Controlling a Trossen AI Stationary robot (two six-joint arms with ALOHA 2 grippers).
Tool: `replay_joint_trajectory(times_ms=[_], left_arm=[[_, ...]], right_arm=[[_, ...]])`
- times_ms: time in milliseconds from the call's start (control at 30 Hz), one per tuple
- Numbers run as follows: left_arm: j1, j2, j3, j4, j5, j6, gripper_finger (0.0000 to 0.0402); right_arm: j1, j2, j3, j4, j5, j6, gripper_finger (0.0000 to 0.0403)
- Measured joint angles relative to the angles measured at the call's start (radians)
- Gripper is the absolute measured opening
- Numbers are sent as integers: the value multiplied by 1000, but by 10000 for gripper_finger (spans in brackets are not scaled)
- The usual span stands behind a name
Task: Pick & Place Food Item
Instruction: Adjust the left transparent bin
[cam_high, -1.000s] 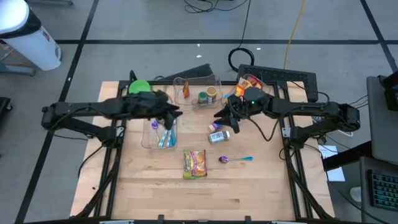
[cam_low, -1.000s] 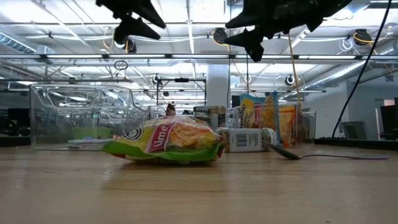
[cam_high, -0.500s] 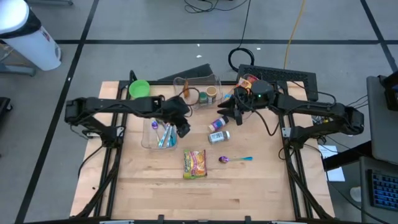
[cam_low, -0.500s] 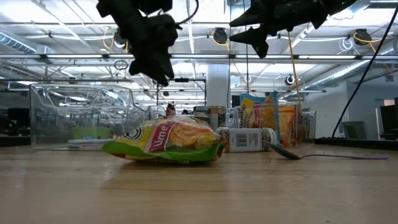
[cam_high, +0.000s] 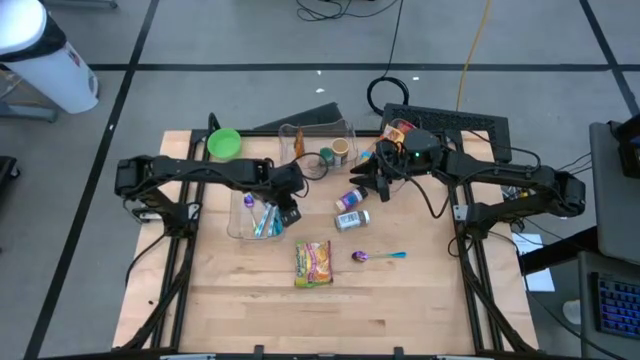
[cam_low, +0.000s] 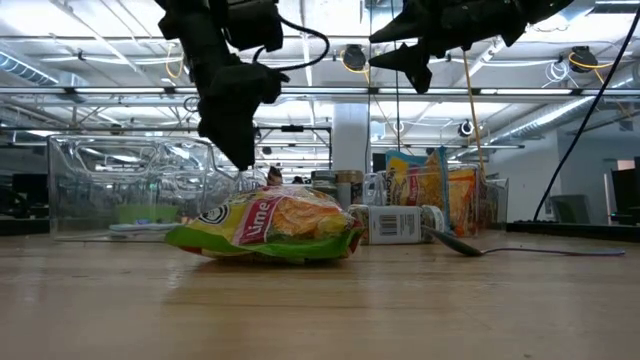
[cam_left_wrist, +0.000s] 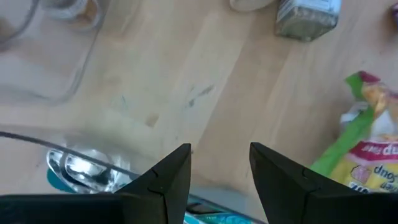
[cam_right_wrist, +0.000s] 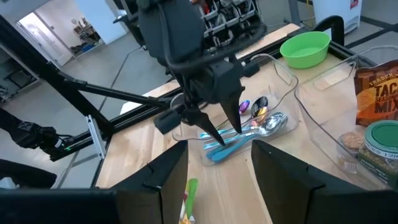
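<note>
High view, left to right: a green bowl (cam_high: 224, 143) sits at the table's far left corner, and nearer me a clear bin (cam_high: 256, 213) keeps the spoons together. My left gripper (cam_high: 291, 212) hangs over that bin's right edge, pointing down. Its fingers (cam_left_wrist: 177, 176) stand apart with bare wood, the bin's rim and a teal spoon handle showing between them, so the pincer is released and carries nothing. I judge this placement to be an approach stance: just in front of the bin and to its right lies the lime snack bag (cam_high: 313, 263), flat on the wood in the table's middle, touching nothing and untouched by either arm. That bag is the likeliest food item for the task.

Farther right, a small jar (cam_high: 351, 219) lies on its side, with a purple spoon (cam_high: 377, 257) nearer the front edge. My right gripper (cam_high: 381, 186) waits raised above the jar area, fingers (cam_right_wrist: 168, 177) likewise parted and empty, holding clear so the left arm has room to descend.
</note>
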Motion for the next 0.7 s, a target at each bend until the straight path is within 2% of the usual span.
replay_joint_trajectory(times_ms=[233,700], left_arm=[[-2,45,0,-27,2,22,170],[-2,45,1,-171,-26,69,170]], right_arm=[[1,0,0,-4,-1,0,169],[1,0,0,-42,-4,1,169]])
